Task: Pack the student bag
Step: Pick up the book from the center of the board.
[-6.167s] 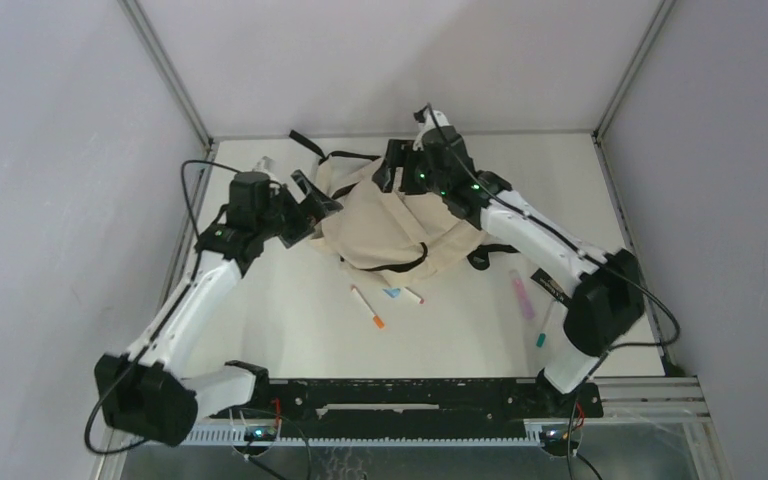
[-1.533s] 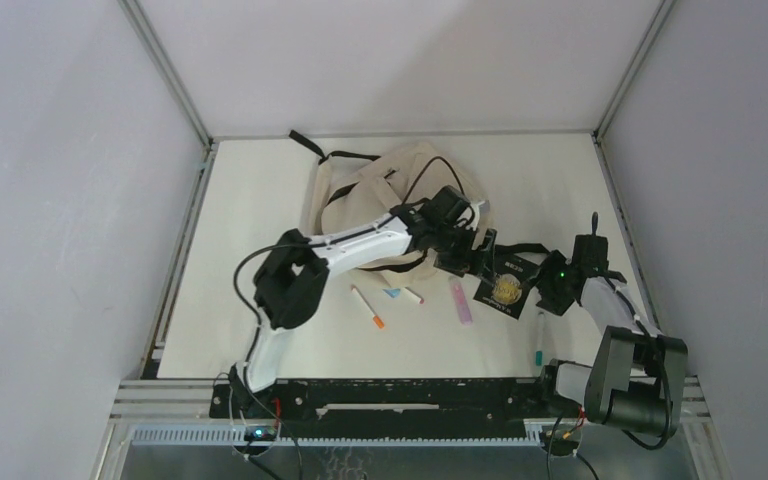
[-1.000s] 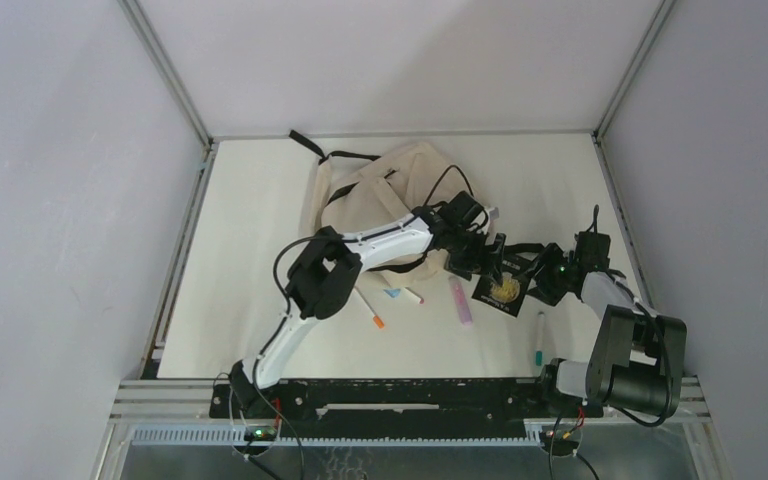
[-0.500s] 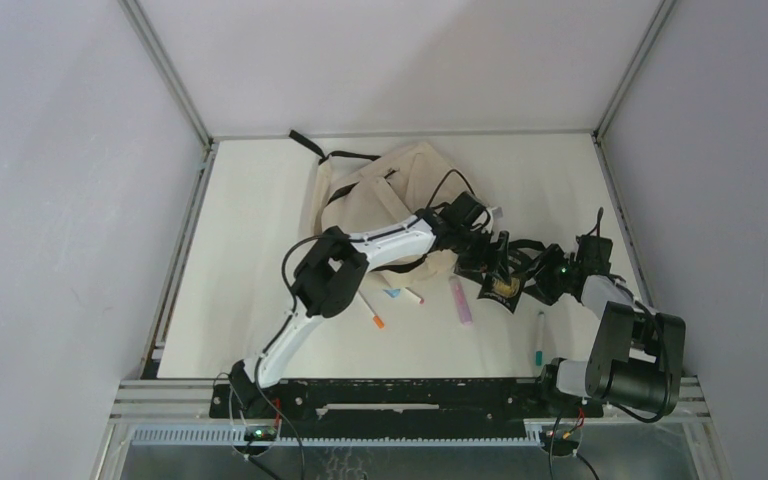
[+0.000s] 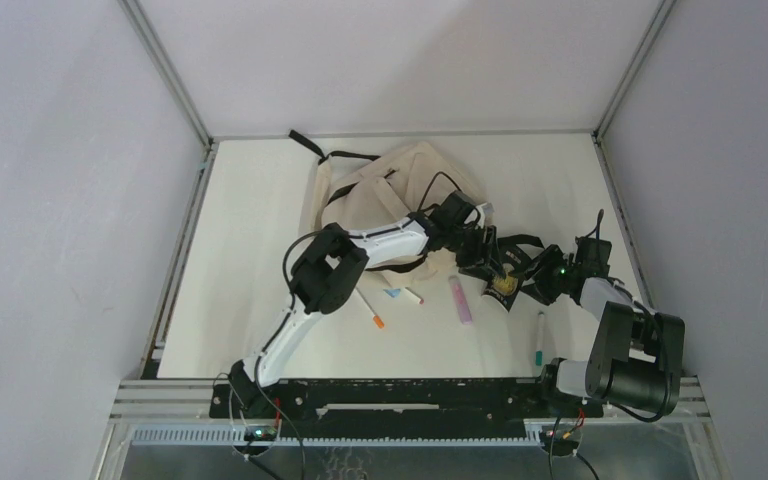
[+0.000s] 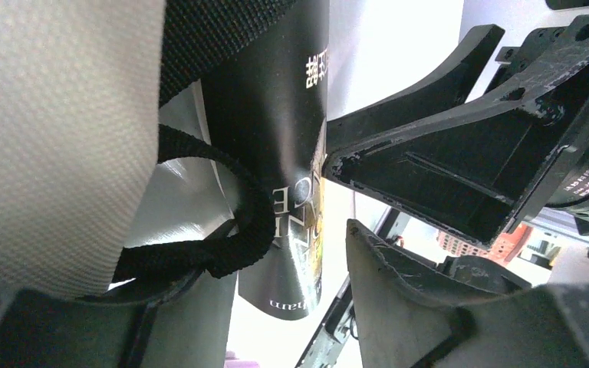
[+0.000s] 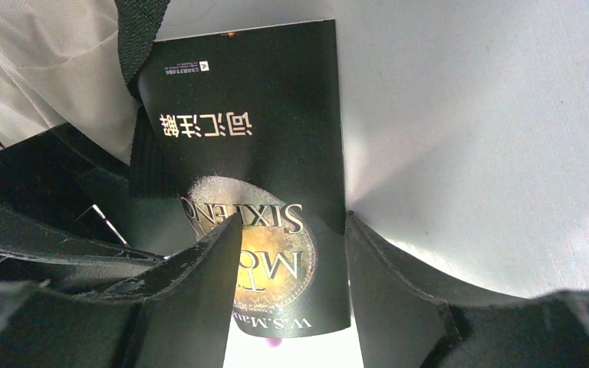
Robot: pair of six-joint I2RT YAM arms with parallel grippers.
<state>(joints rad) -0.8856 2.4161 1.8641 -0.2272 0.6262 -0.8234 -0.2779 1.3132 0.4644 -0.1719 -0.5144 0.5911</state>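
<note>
While the book (image 5: 503,285) leans by the student bag (image 5: 380,190), lift its strap (image 6: 253,222) clear first.
Left pincer (image 6: 276,253) and right pincer (image 7: 291,222): you cannot tell their grip.

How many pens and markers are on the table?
4: an orange-tipped pen centre-front, a short red-tipped one right of it, a pink marker beside the book, a teal-tipped pen near the right arm. The student bag may hide more.

- You'll find a black book (image 7: 276,138) toward the worktop's (image 5: 260,250) right edge.
- Your pink marker (image 5: 461,300) and orange-tipped pen (image 5: 368,307) lie nearer the front edge.
- A teal-tipped pen (image 5: 539,340) sits toward the front-right corner.
</note>
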